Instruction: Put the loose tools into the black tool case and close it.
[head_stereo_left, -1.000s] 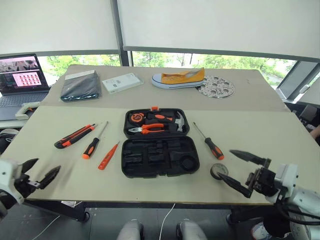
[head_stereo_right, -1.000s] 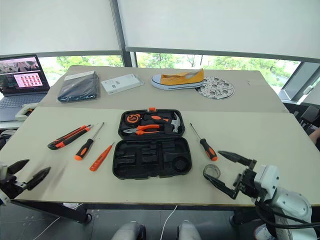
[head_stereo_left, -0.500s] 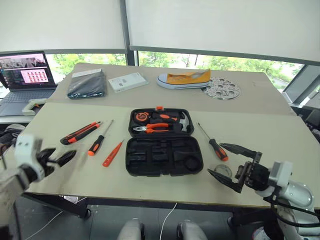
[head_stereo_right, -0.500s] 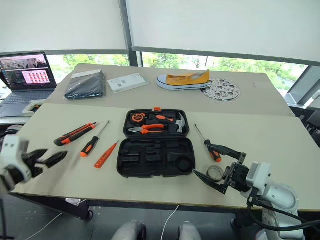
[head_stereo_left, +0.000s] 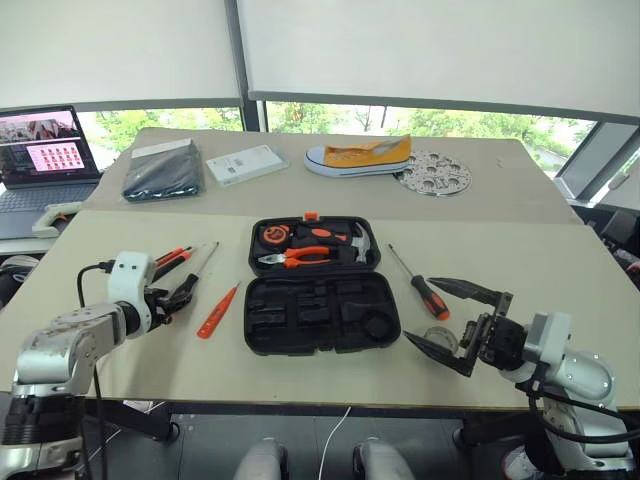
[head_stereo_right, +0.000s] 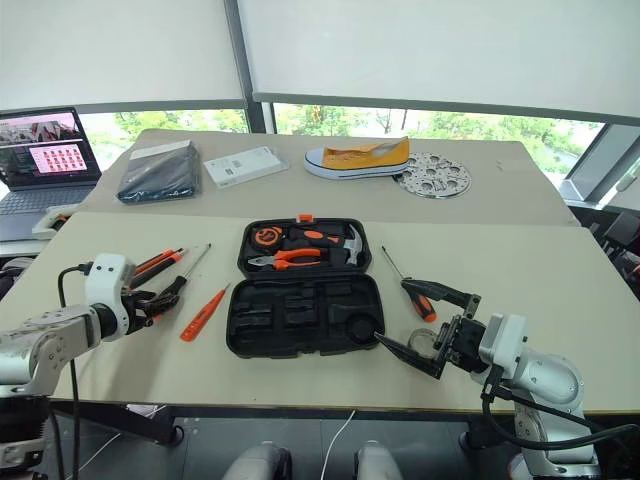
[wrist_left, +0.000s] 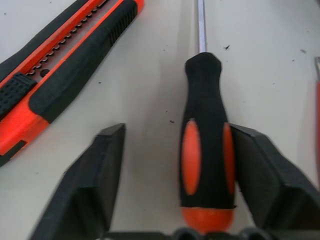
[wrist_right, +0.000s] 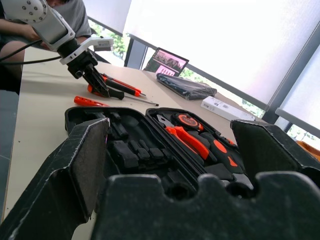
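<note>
The black tool case (head_stereo_left: 322, 285) lies open in the middle of the surface (head_stereo_left: 520, 260), its far half holding orange-handled pliers (head_stereo_left: 300, 257), a hammer (head_stereo_left: 358, 243) and a tape measure (head_stereo_left: 273, 236), its near half showing bare moulded slots.

To the left of the case the slim orange tester (head_stereo_left: 217, 310) lies angled. Further left lies a screwdriver (wrist_left: 206, 135) with a black-and-orange handle, and beyond it the knife-like tool (wrist_left: 65, 65), just beside the screwdriver but apart from it.

The left hand (head_stereo_left: 178, 293) is down at the screwdriver's handle. Its fingers (wrist_left: 265, 175) stand on either side of the handle: one touches the handle's side, the other stands off with bare surface between, so the hand is part-way apart and not clamped.

To the right of the case lies a second screwdriver (head_stereo_left: 424, 288), its shaft pointing far. Near it sits the small black tape roll (head_stereo_left: 441, 340). The right hand (head_stereo_left: 450, 320) hovers at the roll with its fingers spread wide, one to the far side and one to the near side, holding nothing.

On the far surface are a yellow shoe (head_stereo_left: 358, 156), a perforated disc (head_stereo_left: 432, 172), a white box (head_stereo_left: 245, 164) and a dark pouch (head_stereo_left: 161, 170); a laptop (head_stereo_left: 42, 155) stands on a separate surface off to the left.
</note>
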